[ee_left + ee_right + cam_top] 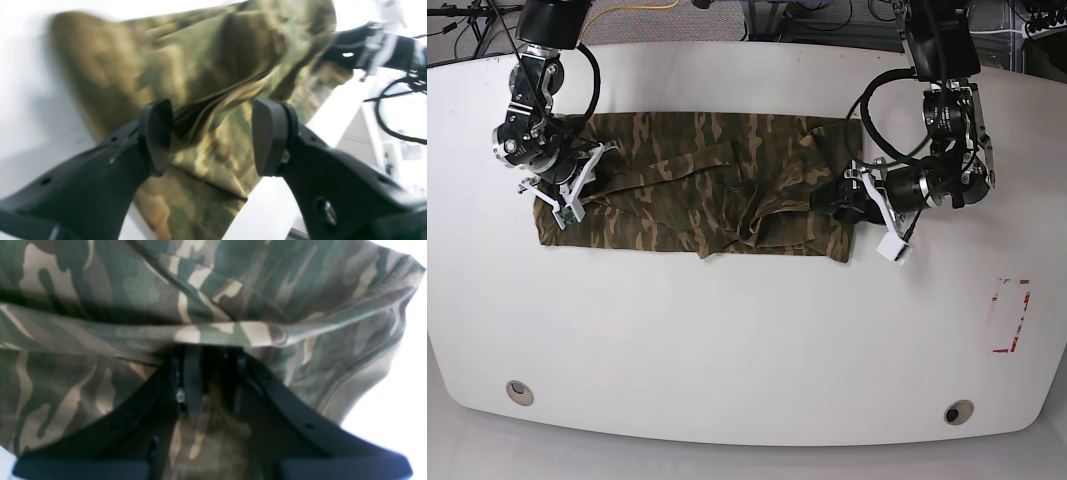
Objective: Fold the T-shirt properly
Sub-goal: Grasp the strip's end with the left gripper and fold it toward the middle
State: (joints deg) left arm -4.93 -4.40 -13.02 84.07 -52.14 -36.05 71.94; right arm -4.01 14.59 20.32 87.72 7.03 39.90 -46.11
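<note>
One camouflage T-shirt (697, 185) is seen from above, spread as a wide, rumpled band across the upper middle of a white bench (747, 340). Two robot arms are counted, one at each end of the cloth.

The right claw (577, 190) is placed at the shirt's end on the left of the overhead view. In its wrist view the claw (210, 356) is seen nearly closed, with a fold of the T-shirt (213, 290) pinched between its black fingers (193, 380); cloth is draped over and around the tips.

The left claw (842, 200) is placed at the shirt's other end, on the right of the overhead view. In its wrist view the claw (213, 136) is seen spread wide, with two dark pads (270, 133) standing apart; the T-shirt (200, 66) lies between and beyond them, blurred. Whether the pads touch the cloth cannot be told, and nothing is seen to be gripped.

The bench is white, with rounded corners. Two round fittings (519, 391) are set near its front edge, one at each side. One red-outlined rectangle (1010, 316) is marked near its right edge. Past the far edge, a grey floor and cables (627, 12) are visible.
</note>
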